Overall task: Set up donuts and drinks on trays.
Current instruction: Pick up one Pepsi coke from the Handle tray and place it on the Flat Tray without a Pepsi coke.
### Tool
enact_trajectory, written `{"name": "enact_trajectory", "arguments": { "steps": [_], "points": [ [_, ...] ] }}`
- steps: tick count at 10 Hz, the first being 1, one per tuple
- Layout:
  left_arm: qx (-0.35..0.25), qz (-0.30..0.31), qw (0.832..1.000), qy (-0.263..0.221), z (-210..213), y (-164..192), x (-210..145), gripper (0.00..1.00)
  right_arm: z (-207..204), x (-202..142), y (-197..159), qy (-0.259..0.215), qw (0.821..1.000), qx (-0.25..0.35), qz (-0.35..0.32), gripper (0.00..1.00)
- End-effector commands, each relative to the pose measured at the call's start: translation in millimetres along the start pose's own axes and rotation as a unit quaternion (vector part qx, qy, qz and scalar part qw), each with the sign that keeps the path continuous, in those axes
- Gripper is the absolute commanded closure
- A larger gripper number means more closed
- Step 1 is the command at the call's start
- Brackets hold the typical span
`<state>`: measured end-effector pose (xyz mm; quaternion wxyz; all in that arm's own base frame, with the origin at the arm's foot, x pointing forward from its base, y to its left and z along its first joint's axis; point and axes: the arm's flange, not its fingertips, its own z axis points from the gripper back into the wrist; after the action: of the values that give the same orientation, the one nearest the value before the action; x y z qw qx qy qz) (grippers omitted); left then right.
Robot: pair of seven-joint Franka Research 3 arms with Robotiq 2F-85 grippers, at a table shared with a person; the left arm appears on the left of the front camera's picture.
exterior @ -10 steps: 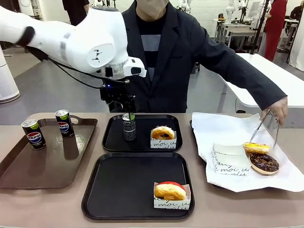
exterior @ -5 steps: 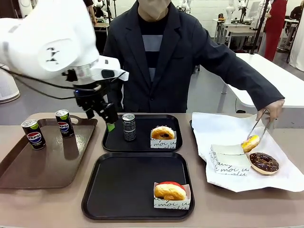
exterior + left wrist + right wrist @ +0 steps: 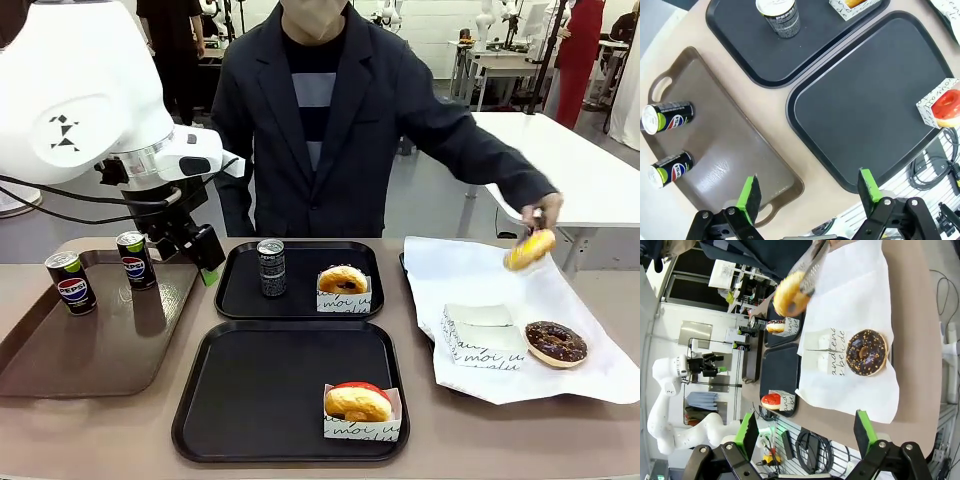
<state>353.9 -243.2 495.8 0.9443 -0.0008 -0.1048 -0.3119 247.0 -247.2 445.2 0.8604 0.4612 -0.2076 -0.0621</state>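
Observation:
On the far black tray [image 3: 240, 285] a dark grey-patterned can [image 3: 271, 267] stands beside a boxed glazed donut [image 3: 343, 287]. The near black tray [image 3: 270, 390] holds one boxed red-topped donut [image 3: 360, 407]. My left gripper [image 3: 203, 258] hangs open and empty over the gap between the brown tray and the far black tray; its wrist view shows the jaws wide apart [image 3: 809, 192]. Two Pepsi cans [image 3: 71, 283] [image 3: 134, 259] stand on the brown tray. The person's tongs hold a yellow-iced donut [image 3: 529, 249] in the air. My right gripper [image 3: 805, 432] is open and empty.
A long brown tray with handles [image 3: 100, 340] lies at the left. White paper [image 3: 470, 270] at the right carries an empty white box [image 3: 485, 335] and a chocolate donut [image 3: 556, 342]. The person's arm reaches over that paper.
My left gripper moved away from the dark can on the far tray and swung left toward the brown tray. The person lifted the yellow donut off the paper with tongs.

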Motion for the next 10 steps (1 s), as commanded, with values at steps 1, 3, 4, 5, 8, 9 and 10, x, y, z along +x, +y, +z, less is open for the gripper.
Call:
{"name": "enact_trajectory", "arguments": {
  "steps": [1, 3, 4, 5, 8, 9, 10],
  "points": [
    [-0.002, 0.000, 1.000, 0.001, 0.2, -2.5, 8.1, 0.00, -0.2, 2.1, 0.5, -0.012, 1.000, 0.015, 0.008, 0.00],
    [-0.001, -0.002, 1.000, 0.001, -0.6, -1.1, 3.3, 0.00, -0.2, 2.1, 0.5, -0.012, 1.000, 0.015, 0.008, 0.00],
    [0.013, 0.038, 0.999, -0.003, 7.5, 34.7, -7.1, 0.00, -0.2, 2.1, 0.5, -0.012, 1.000, 0.015, 0.008, 0.00],
    [0.011, 0.076, 0.997, -0.008, 14.4, 64.6, -16.0, 0.00, -0.2, 2.1, 0.5, -0.012, 1.000, 0.015, 0.008, 0.00],
    [-0.023, 0.191, 0.981, 0.010, 37.7, 159.8, -42.3, 0.00, -0.2, 2.1, 0.5, -0.012, 1.000, 0.015, 0.008, 0.00],
    [-0.028, 0.219, 0.975, 0.019, 39.6, 186.9, -56.0, 0.00, -0.2, 2.1, 0.5, -0.012, 1.000, 0.015, 0.008, 0.00],
    [-0.035, 0.250, 0.967, 0.024, 36.9, 207.4, -72.5, 0.00, -0.2, 2.1, 0.5, -0.012, 1.000, 0.015, 0.008, 0.00]
  ]
}}
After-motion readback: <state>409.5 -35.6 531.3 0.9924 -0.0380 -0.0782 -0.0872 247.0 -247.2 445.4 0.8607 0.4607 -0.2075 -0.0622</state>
